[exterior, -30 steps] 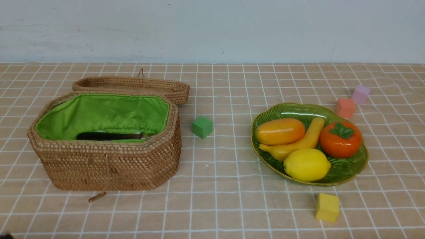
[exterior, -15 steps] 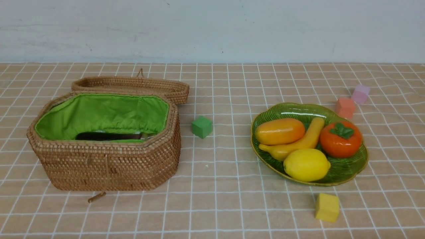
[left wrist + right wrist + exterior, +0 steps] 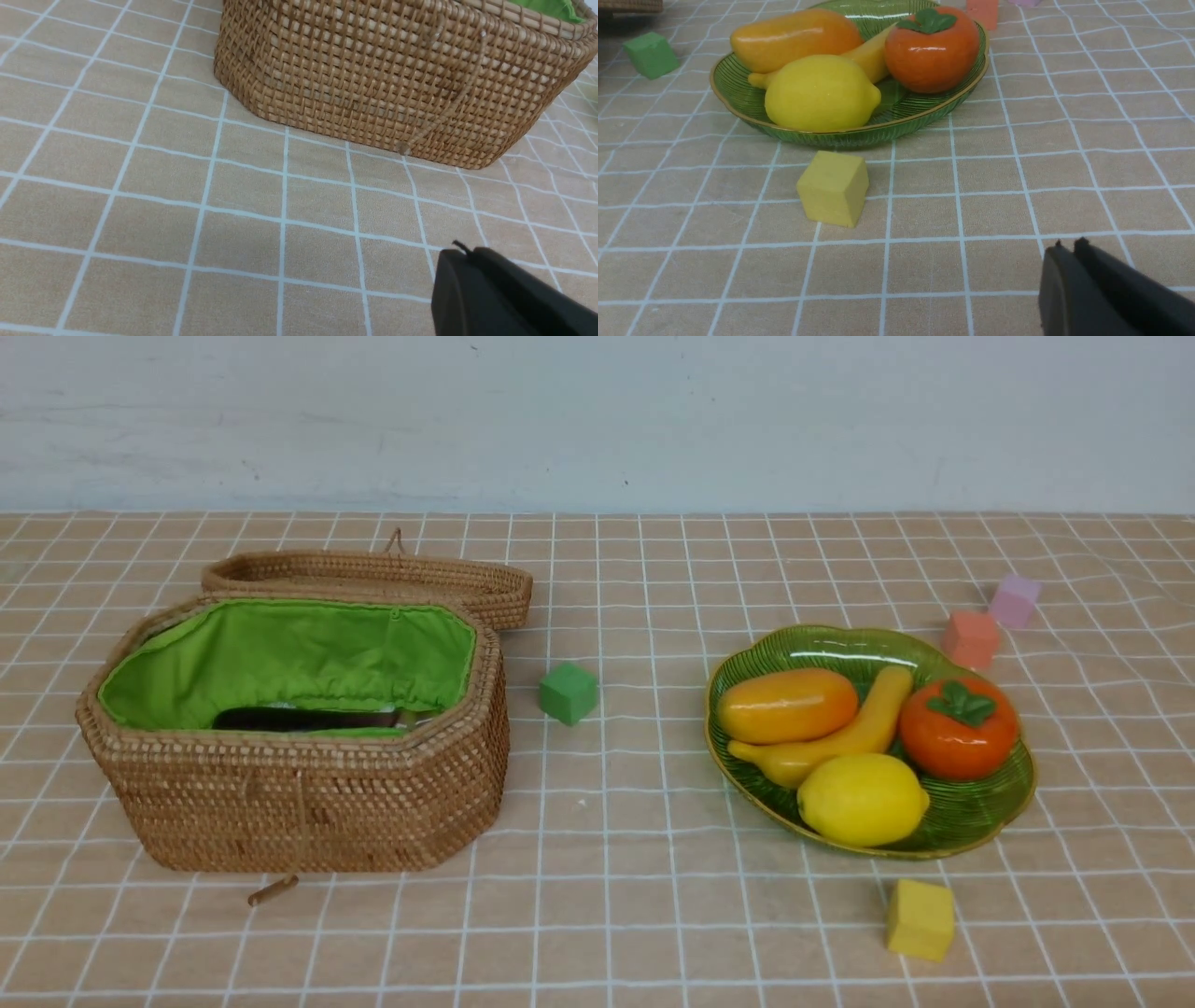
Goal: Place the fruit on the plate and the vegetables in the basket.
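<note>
Nothing has shifted: your four glossy toy fruits (image 3: 864, 747) lie on the green glass plate (image 3: 971, 817) at twelve o'clock from the right claw (image 3: 1069, 261), both claws together, empty; vegetables presumably inside the wicker basket (image 3: 308, 803).
</note>
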{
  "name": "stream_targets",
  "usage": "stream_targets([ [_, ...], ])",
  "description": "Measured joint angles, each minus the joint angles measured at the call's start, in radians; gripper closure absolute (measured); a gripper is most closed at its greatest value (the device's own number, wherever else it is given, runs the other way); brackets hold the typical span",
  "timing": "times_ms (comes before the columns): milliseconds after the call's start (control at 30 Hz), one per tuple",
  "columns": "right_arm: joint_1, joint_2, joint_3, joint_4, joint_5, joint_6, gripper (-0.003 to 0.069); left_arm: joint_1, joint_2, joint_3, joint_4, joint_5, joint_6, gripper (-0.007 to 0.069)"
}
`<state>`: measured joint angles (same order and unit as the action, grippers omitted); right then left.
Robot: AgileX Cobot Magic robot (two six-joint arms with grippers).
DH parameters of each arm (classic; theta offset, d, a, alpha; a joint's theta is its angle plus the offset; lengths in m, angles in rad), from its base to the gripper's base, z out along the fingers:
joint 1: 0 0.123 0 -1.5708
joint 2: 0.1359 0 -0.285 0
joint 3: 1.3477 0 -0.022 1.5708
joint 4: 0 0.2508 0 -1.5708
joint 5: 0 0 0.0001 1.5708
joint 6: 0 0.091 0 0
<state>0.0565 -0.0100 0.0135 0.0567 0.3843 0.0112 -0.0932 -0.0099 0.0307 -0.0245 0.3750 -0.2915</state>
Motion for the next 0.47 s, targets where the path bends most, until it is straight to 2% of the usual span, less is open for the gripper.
stream_targets([
  [467,0.0,0.0,0.0,0.0,0.0,0.0,0.0613,0.0,0.0,0.0,0.0,-0.001,0.0,0.0637],
])
